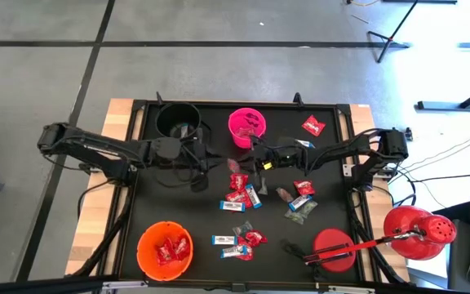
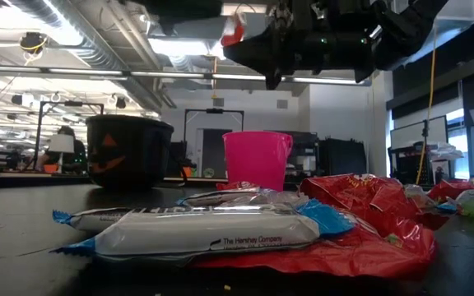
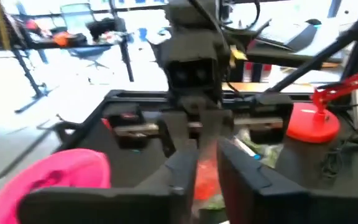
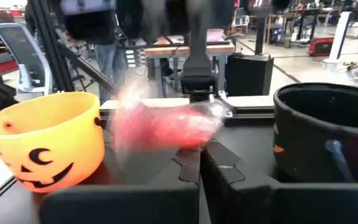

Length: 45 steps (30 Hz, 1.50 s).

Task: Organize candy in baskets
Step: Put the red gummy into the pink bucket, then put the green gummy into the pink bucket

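Several small wrapped candies, red packets [image 1: 237,196] and blue-and-white bars [image 2: 204,228], lie flat in the table's middle. One more red packet [image 1: 312,125] sits by the far right corner. The black bucket [image 1: 178,121] and pink bucket [image 1: 247,126] stand at the far edge. The orange bucket [image 1: 165,249] stands near the front with red candy inside. My right gripper [image 4: 199,155] hovers just in front of the pink bucket, holding nothing. My left gripper [image 3: 207,165] is shut on a red packet, near the black bucket, facing the right gripper. My left gripper pinches one red candy packet at its end [image 4: 194,127] between the two fingertips, reaching level from the table's left. The packet is lifted clear of the table [image 2: 233,29] and sticks out past the fingertips toward the right.
A large red domed object with holes [image 1: 419,231] and a red disc [image 1: 333,245] with a red handled tool across it stand at the near right corner. Both arms reach toward each other near the far buckets. A raised black rim [image 1: 137,147] borders the mat.
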### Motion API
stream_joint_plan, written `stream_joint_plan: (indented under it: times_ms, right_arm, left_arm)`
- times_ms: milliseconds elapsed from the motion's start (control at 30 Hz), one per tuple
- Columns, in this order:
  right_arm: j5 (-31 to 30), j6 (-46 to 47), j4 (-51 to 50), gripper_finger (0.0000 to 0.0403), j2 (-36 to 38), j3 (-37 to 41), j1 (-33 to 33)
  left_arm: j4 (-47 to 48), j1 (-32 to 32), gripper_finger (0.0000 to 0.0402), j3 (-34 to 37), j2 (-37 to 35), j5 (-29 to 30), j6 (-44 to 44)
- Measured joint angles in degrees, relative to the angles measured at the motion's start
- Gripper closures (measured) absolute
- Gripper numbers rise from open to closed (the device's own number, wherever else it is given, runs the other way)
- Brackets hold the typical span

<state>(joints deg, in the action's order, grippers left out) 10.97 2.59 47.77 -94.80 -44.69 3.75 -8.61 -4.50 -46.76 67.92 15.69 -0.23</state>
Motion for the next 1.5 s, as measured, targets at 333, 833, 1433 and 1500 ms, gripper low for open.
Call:
stream_joint_plan:
  times_ms: [333, 833, 1433, 1500]
  right_arm:
    - [-8.54, -1.39, -8.88, 0.0401, 3.38, 0.05, 5.18]
    - [-18.95, 0.42, -22.36, 0.0376, 5.62, 0.07, 15.96]
    - [-26.6, -3.04, -38.3, 0.0234, 17.13, 0.11, 16.15]
    - [-27.17, -2.61, -43.69, 0.0236, 19.66, 0.09, 16.15]
  left_arm:
    - [17.74, -5.14, 0.0237, 0.0, -10.68, 16.81, -2.46]
    - [42.81, -11.05, 0.0233, 0.92, -12.43, 33.37, -28.23]
    - [36.52, -11.46, 0.0233, 4.81, -12.43, 31.36, -31.17]
    - [35.71, -11.46, 0.0233, 4.81, -12.43, 31.39, -31.15]
